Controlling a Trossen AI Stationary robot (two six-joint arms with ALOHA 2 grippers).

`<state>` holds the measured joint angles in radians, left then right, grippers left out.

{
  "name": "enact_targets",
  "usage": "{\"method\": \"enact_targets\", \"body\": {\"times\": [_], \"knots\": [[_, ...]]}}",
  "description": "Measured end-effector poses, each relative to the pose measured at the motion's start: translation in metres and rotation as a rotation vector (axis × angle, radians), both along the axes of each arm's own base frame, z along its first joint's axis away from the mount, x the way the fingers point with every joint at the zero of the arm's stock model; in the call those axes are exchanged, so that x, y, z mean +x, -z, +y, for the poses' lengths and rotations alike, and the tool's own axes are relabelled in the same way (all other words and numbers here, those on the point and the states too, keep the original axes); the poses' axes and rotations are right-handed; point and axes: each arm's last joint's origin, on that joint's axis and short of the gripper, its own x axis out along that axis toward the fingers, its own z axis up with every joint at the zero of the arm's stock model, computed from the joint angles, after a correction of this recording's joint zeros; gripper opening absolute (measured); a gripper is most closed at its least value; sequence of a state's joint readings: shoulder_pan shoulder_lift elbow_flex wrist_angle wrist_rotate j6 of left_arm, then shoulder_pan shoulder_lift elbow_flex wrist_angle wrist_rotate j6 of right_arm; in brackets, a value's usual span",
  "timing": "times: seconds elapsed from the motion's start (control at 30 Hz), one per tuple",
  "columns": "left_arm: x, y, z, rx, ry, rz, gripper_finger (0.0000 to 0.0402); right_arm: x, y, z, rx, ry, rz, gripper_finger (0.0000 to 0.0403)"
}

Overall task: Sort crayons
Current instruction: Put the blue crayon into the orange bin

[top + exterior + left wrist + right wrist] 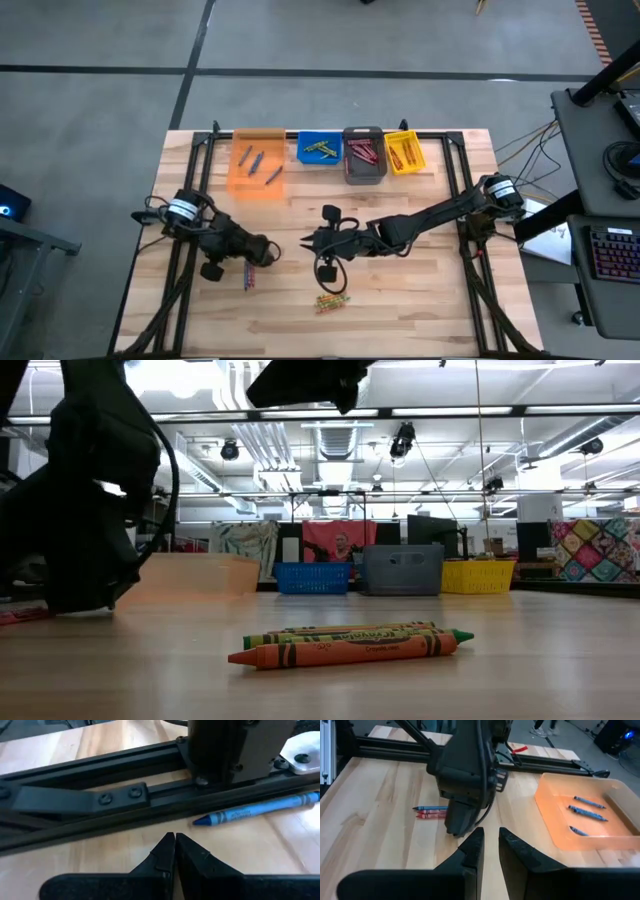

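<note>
A blue crayon (pixel 255 810) and two red ones (pixel 427 815) lie together on the table (pixel 420 300) by my left gripper (pixel 268 250). That gripper is shut and low over the wood, its tips (pixel 175 839) a little short of the blue crayon. An orange crayon (pixel 350 651) lies with green and yellow ones (pixel 332 298) near the table's front edge. My right gripper (pixel 308 243) hangs above the table's middle. Its fingers (pixel 490 837) stand slightly apart with nothing between them.
Along the far edge stand an orange bin (pixel 257 185) with blue crayons, a blue bin (pixel 319 160) with green-yellow ones, a grey bin (pixel 365 172) with red ones and a yellow bin (pixel 402 165) with orange ones. Black frame rails (pixel 100 800) run along the table's sides.
</note>
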<state>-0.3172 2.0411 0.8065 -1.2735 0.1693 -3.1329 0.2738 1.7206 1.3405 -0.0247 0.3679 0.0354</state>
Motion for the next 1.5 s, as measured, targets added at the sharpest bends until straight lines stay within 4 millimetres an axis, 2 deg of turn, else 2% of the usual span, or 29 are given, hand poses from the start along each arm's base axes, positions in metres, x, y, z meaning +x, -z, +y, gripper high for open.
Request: {"method": "enact_targets", "body": {"times": [0.27,0.57,0.67,0.83,1.2,1.37,1.5], "knots": [[-0.013,0.003,0.006,0.022,-0.006,0.028,0.0,0.003,-0.008,-0.002,-0.021,-0.008,-0.019,0.0048],[-0.012,0.004,0.015,0.034,0.003,0.013,0.0,0.006,-0.018,-0.003,-0.05,-0.019,-0.045,0.0048],[-0.011,0.004,0.017,0.048,0.055,0.007,0.0,0.006,-0.02,-0.003,-0.053,-0.02,-0.051,0.0048],[-0.004,0.003,0.02,0.071,0.21,-0.017,0.0,0.007,-0.021,-0.006,-0.056,-0.014,-0.05,0.0048],[0.006,0.002,0.018,0.044,0.253,-0.029,0.0,0.007,-0.021,-0.006,-0.055,-0.013,-0.053,0.0048],[0.014,-0.004,0.015,-0.044,0.332,-0.008,0.0,0.007,-0.021,-0.006,-0.054,-0.012,-0.054,0.0048],[0.024,-0.017,0.012,-0.143,0.457,0.071,0.0,0.007,-0.021,-0.006,-0.055,-0.013,-0.054,0.0048]]}}
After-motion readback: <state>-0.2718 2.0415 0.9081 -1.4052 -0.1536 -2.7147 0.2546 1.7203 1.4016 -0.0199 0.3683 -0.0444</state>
